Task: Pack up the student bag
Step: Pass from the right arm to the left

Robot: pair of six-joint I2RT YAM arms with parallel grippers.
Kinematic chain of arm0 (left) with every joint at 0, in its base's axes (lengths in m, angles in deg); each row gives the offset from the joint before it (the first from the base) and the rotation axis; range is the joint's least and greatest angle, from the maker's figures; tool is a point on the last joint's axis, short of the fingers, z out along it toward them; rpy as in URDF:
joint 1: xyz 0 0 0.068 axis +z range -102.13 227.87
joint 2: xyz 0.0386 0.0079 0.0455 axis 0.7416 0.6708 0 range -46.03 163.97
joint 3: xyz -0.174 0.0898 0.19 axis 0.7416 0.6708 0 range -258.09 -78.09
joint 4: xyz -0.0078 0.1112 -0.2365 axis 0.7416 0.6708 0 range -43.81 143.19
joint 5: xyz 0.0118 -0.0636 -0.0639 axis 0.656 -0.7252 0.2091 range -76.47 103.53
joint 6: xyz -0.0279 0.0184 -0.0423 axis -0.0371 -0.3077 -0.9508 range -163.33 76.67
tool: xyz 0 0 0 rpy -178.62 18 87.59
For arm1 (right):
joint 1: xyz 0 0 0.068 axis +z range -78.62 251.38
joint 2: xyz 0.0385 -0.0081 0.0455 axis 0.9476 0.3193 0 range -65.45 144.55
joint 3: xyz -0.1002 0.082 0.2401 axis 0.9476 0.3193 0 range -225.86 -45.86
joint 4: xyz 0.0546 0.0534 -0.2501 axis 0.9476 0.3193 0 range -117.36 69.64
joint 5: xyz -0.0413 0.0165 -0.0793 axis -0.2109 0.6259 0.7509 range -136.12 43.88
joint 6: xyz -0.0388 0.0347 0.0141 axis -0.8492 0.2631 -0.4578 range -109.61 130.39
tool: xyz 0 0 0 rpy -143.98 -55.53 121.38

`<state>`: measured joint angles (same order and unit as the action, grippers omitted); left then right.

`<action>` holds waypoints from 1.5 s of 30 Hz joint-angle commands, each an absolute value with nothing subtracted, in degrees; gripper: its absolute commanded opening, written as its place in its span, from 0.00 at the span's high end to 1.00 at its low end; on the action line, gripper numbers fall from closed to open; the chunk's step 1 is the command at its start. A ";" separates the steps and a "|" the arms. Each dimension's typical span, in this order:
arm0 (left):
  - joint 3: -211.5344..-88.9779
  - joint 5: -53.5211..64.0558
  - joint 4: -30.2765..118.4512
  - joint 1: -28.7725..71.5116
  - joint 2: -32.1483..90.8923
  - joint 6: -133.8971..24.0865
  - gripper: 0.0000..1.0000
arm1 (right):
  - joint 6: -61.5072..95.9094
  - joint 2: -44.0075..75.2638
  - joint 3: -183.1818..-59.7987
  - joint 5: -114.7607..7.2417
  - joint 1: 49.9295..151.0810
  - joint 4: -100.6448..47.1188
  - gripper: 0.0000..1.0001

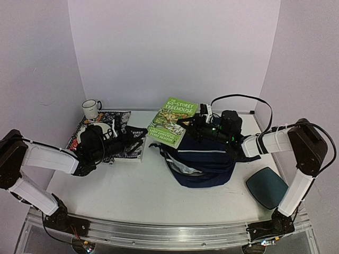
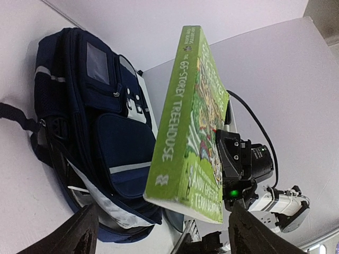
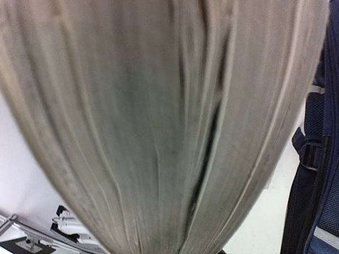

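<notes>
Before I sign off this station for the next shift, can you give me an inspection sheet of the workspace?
Surface: white table, no spills seen.
Job's things: student bag, navy, lying mid-table; green book held tilted at its far-left side.
Clutter: white mug, patterned placemat with white plate, black book at far left; dark teal pouch at near right.
Grippers: left gripper open, empty, by the black book; right gripper shut on the green book.
Cables: black cable looping behind the right arm.
Surroundings: plain white walls; nothing else seen.
</notes>
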<state>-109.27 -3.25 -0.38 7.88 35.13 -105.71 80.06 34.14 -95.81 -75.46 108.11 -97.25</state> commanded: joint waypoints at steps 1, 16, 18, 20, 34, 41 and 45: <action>-109.44 1.81 -3.14 5.17 34.43 -108.50 0.10 | 81.12 32.53 -98.30 -71.38 109.32 -119.08 1.00; -115.10 1.61 -17.08 2.37 46.48 -113.16 0.08 | 79.75 33.79 -99.37 -65.84 113.34 -120.23 1.00; -115.14 1.74 -20.48 2.20 48.27 -114.14 0.13 | 79.69 33.92 -99.08 -65.39 113.55 -120.59 1.00; -115.18 1.62 -23.36 1.94 49.57 -115.73 0.20 | 79.65 34.16 -98.83 -65.20 113.57 -120.82 1.00; -110.86 5.29 -35.68 1.01 51.13 -118.82 0.99 | 76.01 35.71 -95.97 -65.34 113.53 -119.50 0.82; -107.71 6.41 -35.69 2.28 48.44 -117.77 1.00 | 62.08 30.77 -94.34 -68.40 112.27 -99.41 0.55; -105.70 6.47 -35.65 3.59 46.42 -117.16 1.00 | 49.53 25.63 -94.54 -67.82 111.47 -79.88 0.42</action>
<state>-107.01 4.47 -26.86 1.70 50.78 -119.23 65.23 33.66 -93.62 -67.71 112.79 -91.80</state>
